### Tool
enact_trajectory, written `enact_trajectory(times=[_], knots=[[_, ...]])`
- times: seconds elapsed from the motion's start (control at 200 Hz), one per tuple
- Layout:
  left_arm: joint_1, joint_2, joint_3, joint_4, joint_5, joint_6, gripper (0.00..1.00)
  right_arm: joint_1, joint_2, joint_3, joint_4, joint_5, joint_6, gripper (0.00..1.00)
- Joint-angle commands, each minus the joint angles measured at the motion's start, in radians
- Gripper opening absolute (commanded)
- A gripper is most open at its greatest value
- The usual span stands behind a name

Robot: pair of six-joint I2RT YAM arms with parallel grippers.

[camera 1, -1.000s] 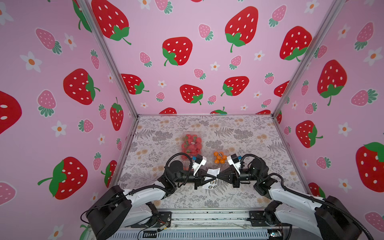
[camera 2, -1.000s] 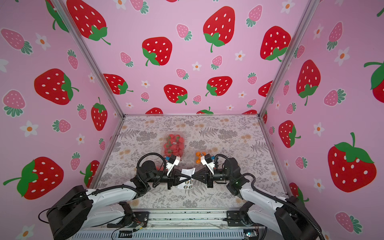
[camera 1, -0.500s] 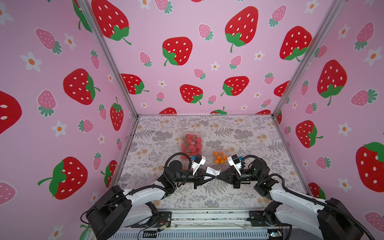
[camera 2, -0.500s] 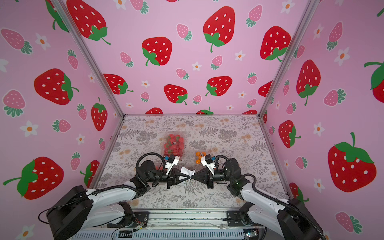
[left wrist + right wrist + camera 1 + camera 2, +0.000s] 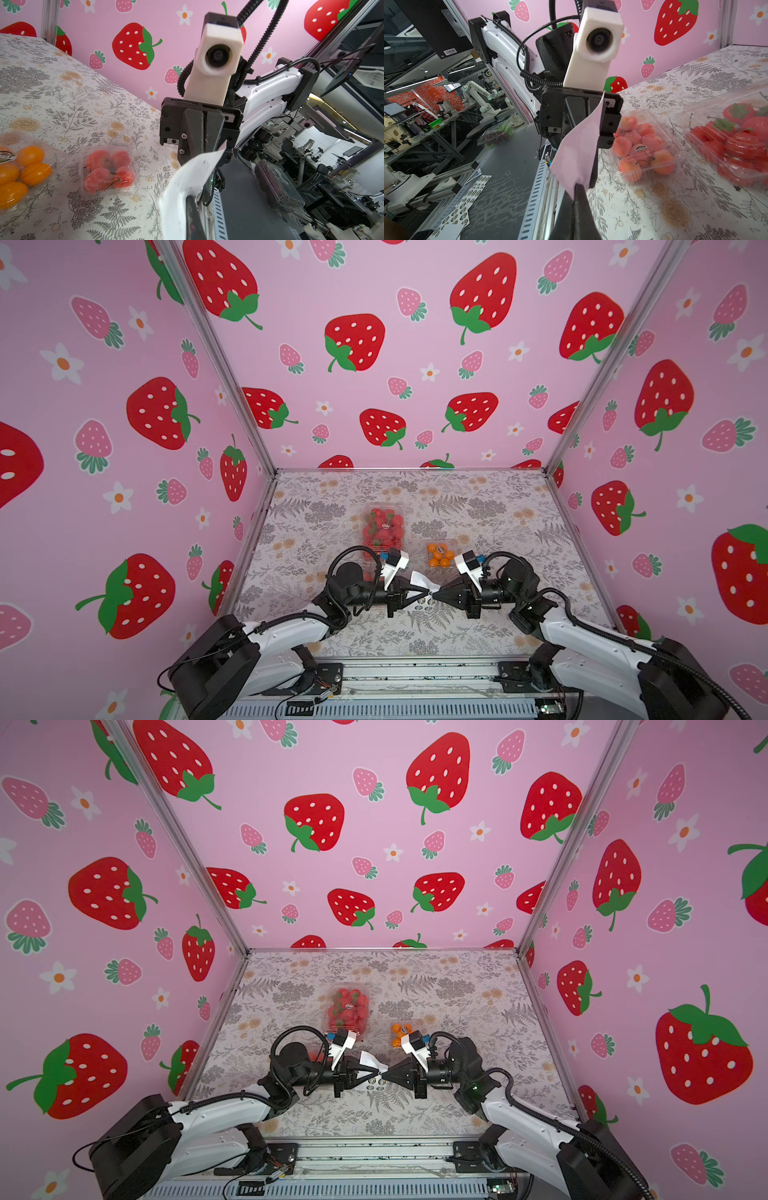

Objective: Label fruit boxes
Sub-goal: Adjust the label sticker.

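Top views: left pincer [image 5: 427, 594] and right pincer [image 5: 437, 596] meet tip to tip near the front of the counter [image 5: 478, 497]. Both are clamped on the white sticker sheet [image 5: 420, 580], which is held up off the surface

Boxes: strawberry punnet [image 5: 383, 526] sits mid-counter with the orange punnet [image 5: 440, 556] near it on its right, both behind the pincers. Left wrist view has the small peach punnet [image 5: 109, 170] beside the oranges. Right wrist view has the large peach punnet [image 5: 643, 145] beside the strawberries. The arms mostly hide those two from above

Round labels show on the strawberry, orange and large peach lids. I can't make one out on the small peach lid, so I'd guess that one is not yet done

Handling, my read: thin clear clamshells, light, with springy, slick lids. They'll dent or skid if pushed off-centre. Press the label straight down on the flat middle of the lid. To brace a box, take the rim at a corner. The sheet is floppy and curls

Surface: flat fern-and-flower print covering, looks low-grip. Booth: pink strawberry walls [image 5: 374, 344] on three sides, metal corner posts. Spare sticker sheets [image 5: 463, 197] lie beyond the front edge
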Motion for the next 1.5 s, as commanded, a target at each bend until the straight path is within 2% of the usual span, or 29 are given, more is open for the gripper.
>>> enact_trajectory(times=[0.0, 0.17, 0.195, 0.355, 0.72, 1.11, 1.345, 1.495], knots=[[0.007, -0.008, -0.001, 0.038, -0.052, 0.003, 0.0, 0.016, -0.005, 0.011, 0.001, -0.046, -0.02, 0.0], [-0.01, -0.006, 0.007, 0.025, -0.044, 0.015, 0.04, 0.016, -0.013, 0.01, 0.0, -0.03, -0.02, 0.0], [-0.012, -0.004, 0.007, 0.029, -0.043, 0.015, 0.11, 0.014, -0.016, 0.012, -0.003, -0.028, -0.02, 0.0], [-0.015, -0.01, -0.003, 0.03, -0.043, 0.022, 0.21, -0.001, -0.03, 0.003, -0.008, 0.006, -0.011, 0.0], [-0.04, 0.001, 0.015, 0.016, -0.036, 0.039, 0.31, -0.012, -0.029, 0.006, -0.017, 0.027, -0.006, 0.0], [-0.044, 0.036, 0.048, 0.018, -0.037, 0.031, 0.33, -0.015, -0.01, 0.007, 0.001, 0.006, -0.002, 0.0], [-0.044, -0.006, 0.022, -0.007, -0.065, 0.044, 0.4, -0.018, -0.02, -0.005, -0.008, 0.022, -0.011, 0.0], [-0.04, -0.086, 0.0, -0.073, -0.101, 0.073, 0.31, -0.021, -0.035, -0.005, -0.013, 0.02, -0.009, 0.0]])
